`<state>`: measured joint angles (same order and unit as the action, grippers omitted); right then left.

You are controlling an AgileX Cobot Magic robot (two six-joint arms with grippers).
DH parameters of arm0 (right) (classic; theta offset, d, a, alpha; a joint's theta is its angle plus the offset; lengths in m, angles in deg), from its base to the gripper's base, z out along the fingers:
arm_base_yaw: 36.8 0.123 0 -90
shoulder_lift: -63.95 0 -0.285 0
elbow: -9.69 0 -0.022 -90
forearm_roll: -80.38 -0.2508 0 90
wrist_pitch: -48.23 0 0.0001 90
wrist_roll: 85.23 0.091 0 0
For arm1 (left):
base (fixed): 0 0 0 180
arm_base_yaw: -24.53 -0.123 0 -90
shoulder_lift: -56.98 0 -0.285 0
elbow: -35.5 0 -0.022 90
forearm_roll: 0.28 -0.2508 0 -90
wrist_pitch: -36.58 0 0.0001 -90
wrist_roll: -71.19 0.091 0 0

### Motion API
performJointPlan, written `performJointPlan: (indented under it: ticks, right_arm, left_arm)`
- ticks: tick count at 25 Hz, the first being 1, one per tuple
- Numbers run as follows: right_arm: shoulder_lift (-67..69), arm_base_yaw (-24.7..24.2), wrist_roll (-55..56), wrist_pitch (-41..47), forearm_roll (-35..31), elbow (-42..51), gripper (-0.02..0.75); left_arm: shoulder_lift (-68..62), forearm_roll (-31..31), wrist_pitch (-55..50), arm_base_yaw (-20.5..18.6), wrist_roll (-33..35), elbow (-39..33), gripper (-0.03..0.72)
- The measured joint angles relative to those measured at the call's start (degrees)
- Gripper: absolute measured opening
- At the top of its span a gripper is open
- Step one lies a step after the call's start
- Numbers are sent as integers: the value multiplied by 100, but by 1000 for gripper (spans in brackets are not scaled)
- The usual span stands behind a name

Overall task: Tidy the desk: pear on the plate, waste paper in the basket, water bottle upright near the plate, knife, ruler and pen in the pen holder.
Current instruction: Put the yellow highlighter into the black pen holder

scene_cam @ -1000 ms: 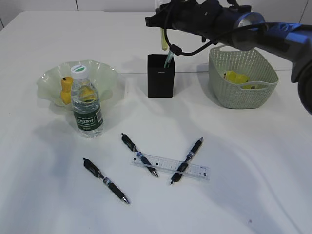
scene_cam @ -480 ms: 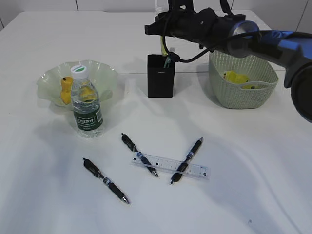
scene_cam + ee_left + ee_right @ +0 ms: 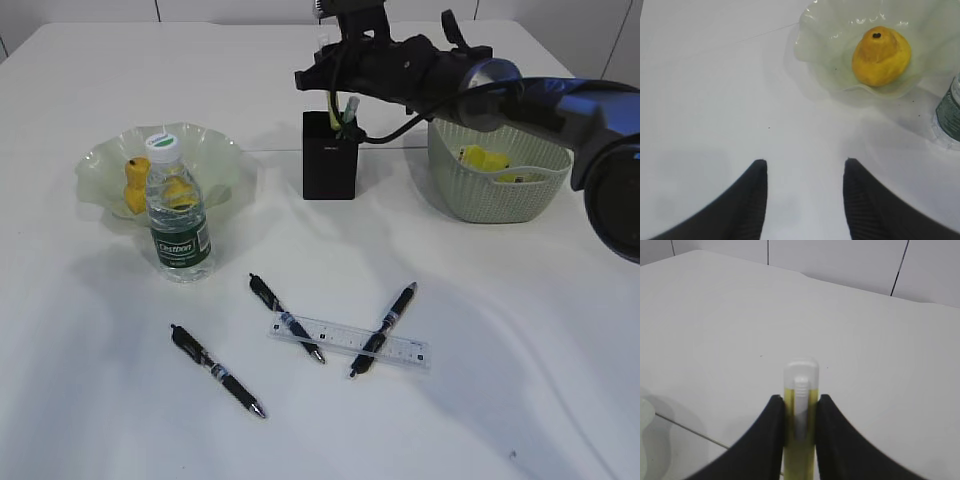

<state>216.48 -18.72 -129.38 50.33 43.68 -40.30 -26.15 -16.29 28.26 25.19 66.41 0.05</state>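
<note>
The knife, yellow with a white slider, sits clenched between the fingers of my right gripper, its lower end inside the pen holder beneath. My left gripper hangs released over bare desk, the pear on its plate ahead.

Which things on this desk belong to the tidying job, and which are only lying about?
Belong to the job: pear, plate, water bottle, pen holder, basket, waste paper, knife, ruler, three pens.
Only lying about: nothing that I can see.
</note>
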Motion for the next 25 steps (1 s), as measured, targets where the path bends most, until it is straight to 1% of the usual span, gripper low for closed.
performJointPlan:
  ticks: [17, 25]
  right_arm:
    - [222, 0, -30, -21, 26, 0, 136]
    - [232, 0, -40, -21, -125, 0, 136]
  left_arm:
    - [0, -3, 0, 0, 0, 0, 348]
    - [0, -3, 0, 0, 0, 0, 348]
